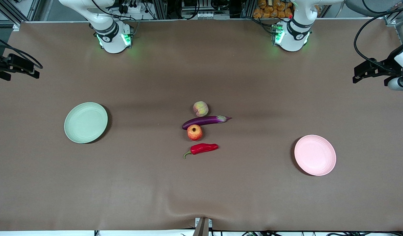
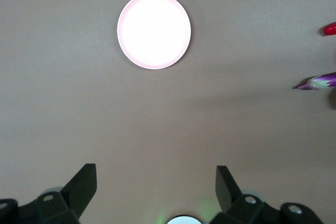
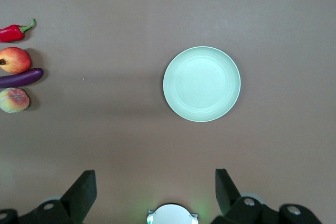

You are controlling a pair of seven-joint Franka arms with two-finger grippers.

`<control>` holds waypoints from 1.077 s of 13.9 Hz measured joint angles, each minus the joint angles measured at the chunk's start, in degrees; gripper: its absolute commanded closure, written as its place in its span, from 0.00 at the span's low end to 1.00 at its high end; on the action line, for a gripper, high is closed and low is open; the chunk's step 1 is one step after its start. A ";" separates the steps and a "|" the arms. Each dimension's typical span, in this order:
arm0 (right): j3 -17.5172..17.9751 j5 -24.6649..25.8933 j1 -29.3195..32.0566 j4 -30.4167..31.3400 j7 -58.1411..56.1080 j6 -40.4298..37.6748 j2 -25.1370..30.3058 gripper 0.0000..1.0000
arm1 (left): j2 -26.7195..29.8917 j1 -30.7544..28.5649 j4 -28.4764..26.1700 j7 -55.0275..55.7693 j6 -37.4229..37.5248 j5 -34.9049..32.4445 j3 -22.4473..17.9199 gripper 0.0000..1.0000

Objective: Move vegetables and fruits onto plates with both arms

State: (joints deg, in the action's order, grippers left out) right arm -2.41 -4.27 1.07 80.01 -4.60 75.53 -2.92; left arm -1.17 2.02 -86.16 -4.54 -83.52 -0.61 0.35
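Note:
Four items lie in a row mid-table: the peach (image 1: 200,108), the purple eggplant (image 1: 205,121), the red-orange fruit (image 1: 194,132) touching the eggplant, and the red chili (image 1: 201,149) nearest the front camera. The green plate (image 1: 86,122) lies toward the right arm's end and the pink plate (image 1: 315,155) toward the left arm's end; neither holds anything. My left gripper (image 2: 156,174) is open, high over bare table near its base, with the pink plate (image 2: 154,30) in its view. My right gripper (image 3: 156,179) is open, high near its base, with the green plate (image 3: 201,84) in its view.
The arm bases (image 1: 113,37) (image 1: 291,36) glow green along the table's edge farthest from the front camera. My black grippers overhang both ends of the table (image 1: 14,67) (image 1: 382,70). A brown cloth (image 1: 201,190) covers the table, slightly rumpled at its front edge.

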 measured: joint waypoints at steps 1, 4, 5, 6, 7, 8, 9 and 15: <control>0.00 0.00 0.00 0.00 0.00 0.00 0.00 0.00 | -0.01 -0.01 -0.06 -0.20 0.00 0.00 0.00 0.00; -0.03 0.00 0.00 0.00 0.00 0.15 0.00 0.00 | -0.01 -0.06 -0.10 -1.52 0.00 0.00 0.00 0.00; -0.04 0.00 0.00 0.00 0.00 0.21 -0.01 0.00 | -0.01 -0.07 -0.10 -1.64 0.00 0.00 0.00 0.00; -0.04 0.00 0.00 0.01 0.00 0.25 -0.03 0.00 | -0.01 -0.08 -0.11 -1.69 0.00 0.00 0.00 0.00; -0.04 0.00 0.00 0.02 0.00 0.25 -0.04 0.00 | -0.01 -0.08 -0.11 -1.72 0.00 0.00 0.00 0.00; -0.04 0.00 0.00 0.02 0.00 0.26 -0.04 0.00 | -0.01 -0.08 -0.11 -1.73 0.00 0.00 0.00 0.00; -0.04 0.00 0.00 0.02 0.00 0.28 -0.04 0.00 | -0.01 -0.09 -0.12 -1.74 0.00 0.00 0.00 0.00; -0.10 0.00 0.02 0.02 0.00 0.47 -0.05 0.00 | 0.82 -0.09 -1.04 -1.84 0.08 0.00 0.01 0.00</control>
State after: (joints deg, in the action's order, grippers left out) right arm -2.51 -4.27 1.09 80.04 -4.60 76.00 -2.97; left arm -0.35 1.93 -87.20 -6.39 -83.43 -0.61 0.35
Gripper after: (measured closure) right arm 0.000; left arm 0.000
